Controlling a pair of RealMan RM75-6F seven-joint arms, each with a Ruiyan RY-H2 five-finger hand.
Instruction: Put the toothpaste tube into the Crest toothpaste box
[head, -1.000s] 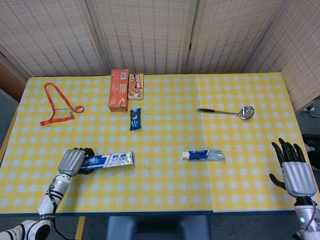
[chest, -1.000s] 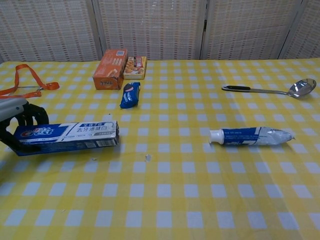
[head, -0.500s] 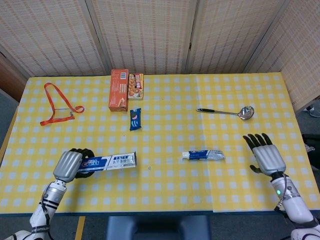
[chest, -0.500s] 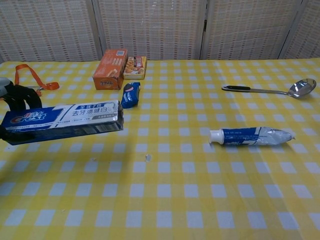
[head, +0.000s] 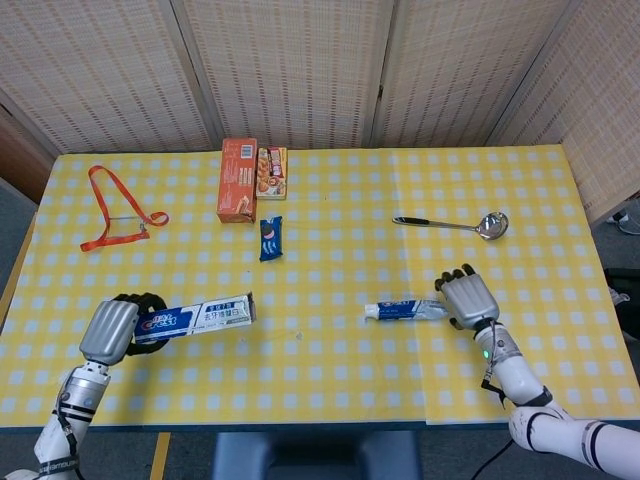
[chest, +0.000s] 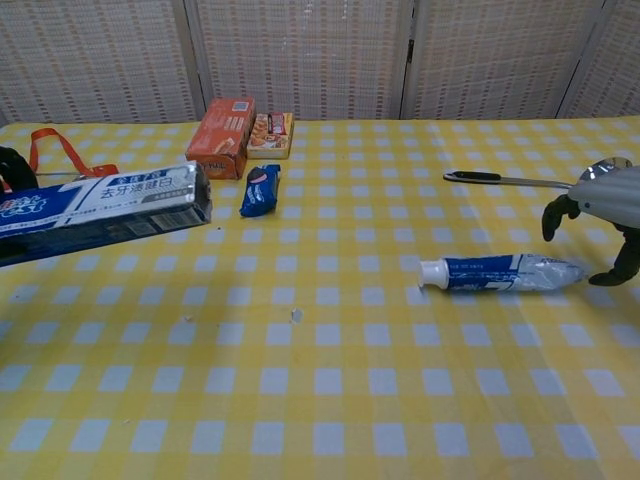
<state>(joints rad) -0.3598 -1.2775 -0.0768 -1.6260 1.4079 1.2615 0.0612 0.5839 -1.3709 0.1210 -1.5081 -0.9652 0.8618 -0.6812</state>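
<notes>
The blue-and-white Crest box (head: 195, 317) is off the table, held at its left end by my left hand (head: 110, 330). In the chest view the box (chest: 100, 210) hangs tilted at the left edge, its open end pointing right, and only dark fingertips (chest: 8, 160) of that hand show. The toothpaste tube (head: 405, 311) lies flat on the yellow checked cloth, cap to the left. My right hand (head: 467, 297) is at the tube's crimped tail. In the chest view its fingers (chest: 555, 215) arch over the tube (chest: 505, 272) without closing on it.
At the back of the table stand an orange box (head: 237, 180) and a snack box (head: 271, 172), with a blue snack packet (head: 271, 238) in front of them. A metal ladle (head: 455, 224) lies behind the tube. An orange lanyard (head: 115, 210) lies back left.
My left hand has raised the Crest box off the cloth and drawn it left. My right hand has come in from the right table edge to the tube's tail.
</notes>
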